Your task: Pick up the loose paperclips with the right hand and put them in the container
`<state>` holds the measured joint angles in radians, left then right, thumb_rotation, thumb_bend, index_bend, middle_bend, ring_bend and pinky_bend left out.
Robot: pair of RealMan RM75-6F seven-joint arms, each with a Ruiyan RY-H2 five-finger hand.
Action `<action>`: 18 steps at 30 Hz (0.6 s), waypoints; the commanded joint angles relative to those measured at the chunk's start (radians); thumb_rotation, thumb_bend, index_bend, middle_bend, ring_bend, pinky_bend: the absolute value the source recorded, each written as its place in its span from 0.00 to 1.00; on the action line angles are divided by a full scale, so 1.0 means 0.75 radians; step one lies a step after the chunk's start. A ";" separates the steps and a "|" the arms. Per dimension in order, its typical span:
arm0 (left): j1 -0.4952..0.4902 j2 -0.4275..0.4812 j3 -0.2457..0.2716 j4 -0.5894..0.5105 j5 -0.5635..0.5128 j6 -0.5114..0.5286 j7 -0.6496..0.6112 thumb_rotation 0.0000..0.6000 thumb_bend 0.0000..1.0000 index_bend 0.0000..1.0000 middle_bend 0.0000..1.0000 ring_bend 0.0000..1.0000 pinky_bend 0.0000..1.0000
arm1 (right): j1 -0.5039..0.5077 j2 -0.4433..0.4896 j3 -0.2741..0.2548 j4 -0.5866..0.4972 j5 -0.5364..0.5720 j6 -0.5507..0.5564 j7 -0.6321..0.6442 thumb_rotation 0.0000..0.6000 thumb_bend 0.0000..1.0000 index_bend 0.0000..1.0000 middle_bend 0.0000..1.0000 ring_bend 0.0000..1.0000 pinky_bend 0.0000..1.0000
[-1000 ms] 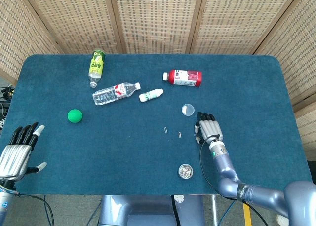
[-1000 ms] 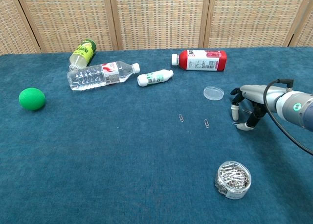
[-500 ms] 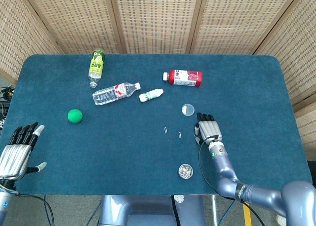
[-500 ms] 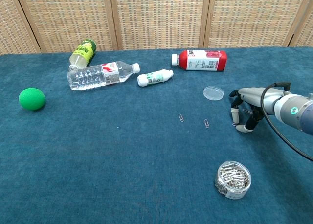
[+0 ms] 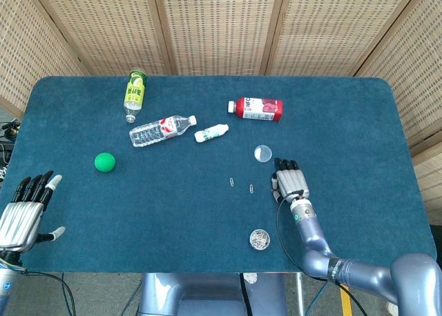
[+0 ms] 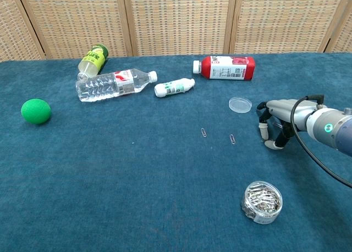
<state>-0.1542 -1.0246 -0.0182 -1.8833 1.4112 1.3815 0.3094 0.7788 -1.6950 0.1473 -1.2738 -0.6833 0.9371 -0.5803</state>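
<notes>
At least three loose paperclips lie on the blue cloth: one paperclip [image 5: 232,183] [image 6: 204,132] to the left, another paperclip [image 5: 252,189] [image 6: 232,138] nearer my right hand, and one at my right fingertips. The round clear container [image 5: 259,239] [image 6: 262,201], full of paperclips, stands near the front edge. My right hand [image 5: 289,181] [image 6: 275,122] hovers low just right of the nearer clip, fingers pointing down toward the cloth and holding nothing. My left hand [image 5: 26,209] is at the front left corner, fingers spread and empty.
A clear round lid [image 5: 262,153] [image 6: 240,104] lies just behind my right hand. Further back lie a red bottle [image 5: 257,108], a small white bottle [image 5: 211,132], a clear water bottle [image 5: 161,130] and a green-yellow bottle [image 5: 135,93]. A green ball [image 5: 104,162] sits at the left.
My right hand has crept slightly left toward the nearer paperclip. Everything else is unchanged.
</notes>
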 commanded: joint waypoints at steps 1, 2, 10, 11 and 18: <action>0.000 0.001 0.000 -0.001 0.001 0.001 -0.001 1.00 0.00 0.00 0.00 0.00 0.00 | -0.003 -0.003 0.000 0.002 -0.009 0.005 -0.002 1.00 0.43 0.62 0.01 0.00 0.00; 0.001 0.001 0.000 -0.001 0.002 0.001 -0.002 1.00 0.00 0.00 0.00 0.00 0.00 | -0.004 -0.004 0.001 0.003 -0.014 0.007 -0.001 1.00 0.43 0.62 0.01 0.00 0.00; 0.000 0.004 0.000 -0.002 0.002 0.001 -0.006 1.00 0.00 0.00 0.00 0.00 0.00 | -0.014 0.002 0.012 -0.008 -0.047 0.024 0.007 1.00 0.43 0.63 0.01 0.00 0.00; 0.000 0.005 -0.001 -0.002 0.002 0.001 -0.006 1.00 0.00 0.00 0.00 0.00 0.00 | -0.015 0.006 0.013 -0.013 -0.050 0.027 0.005 1.00 0.43 0.63 0.01 0.00 0.00; 0.003 0.005 0.003 -0.002 0.009 0.005 -0.008 1.00 0.00 0.00 0.00 0.00 0.00 | -0.026 0.032 0.015 -0.053 -0.072 0.044 -0.001 1.00 0.43 0.63 0.01 0.00 0.00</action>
<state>-0.1519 -1.0211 -0.0162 -1.8850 1.4177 1.3854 0.3035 0.7604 -1.6729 0.1591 -1.3112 -0.7355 0.9686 -0.5798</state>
